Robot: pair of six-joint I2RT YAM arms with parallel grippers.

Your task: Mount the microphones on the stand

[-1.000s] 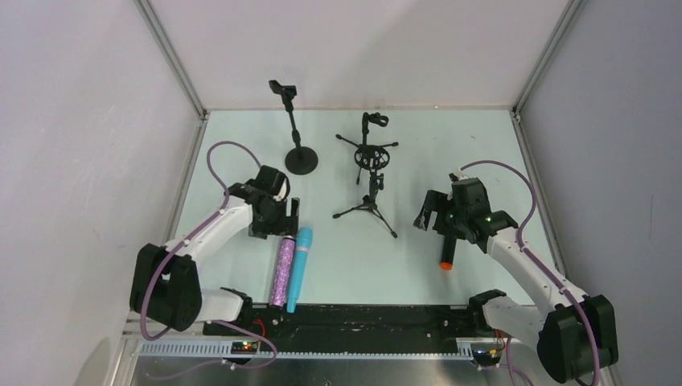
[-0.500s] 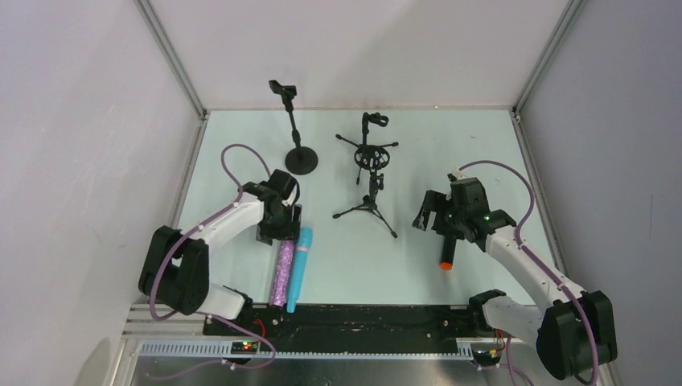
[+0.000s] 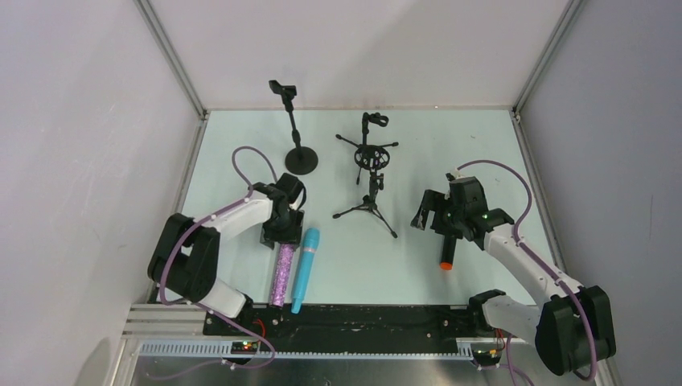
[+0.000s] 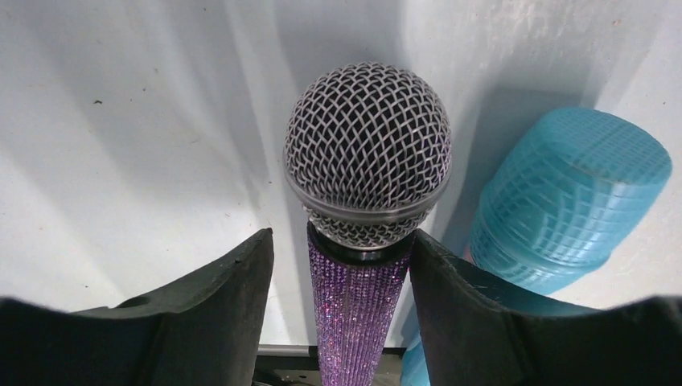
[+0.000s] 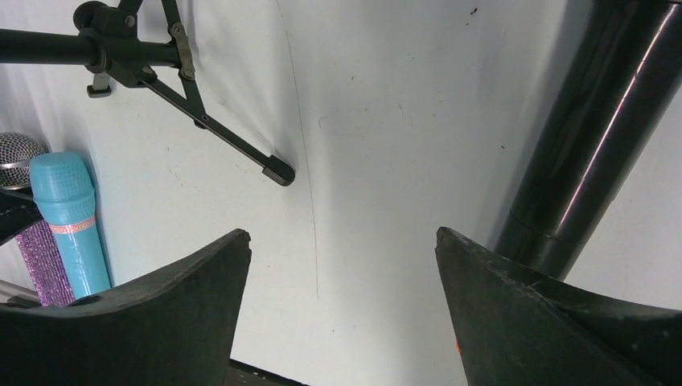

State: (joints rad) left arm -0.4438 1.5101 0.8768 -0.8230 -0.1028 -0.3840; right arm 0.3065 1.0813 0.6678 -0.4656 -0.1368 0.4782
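- The left gripper now straddles the neck of the purple glittery microphone, just below its mesh head, with 1 finger on each side. 1.0 s ago it stood just beyond that end.
- The left arm now folds in closer to the microphones.
- The turquoise microphone now tilts away from the purple one, leaving a gap between the 2. Earlier they lay touching.

Left pincer parted, right pincer spread wide

- Purple mic: head hidden under the left pincer from above; handle cut off at 6 o'clock in the left wrist view.
- Black mic: cut off at 1 o'clock.
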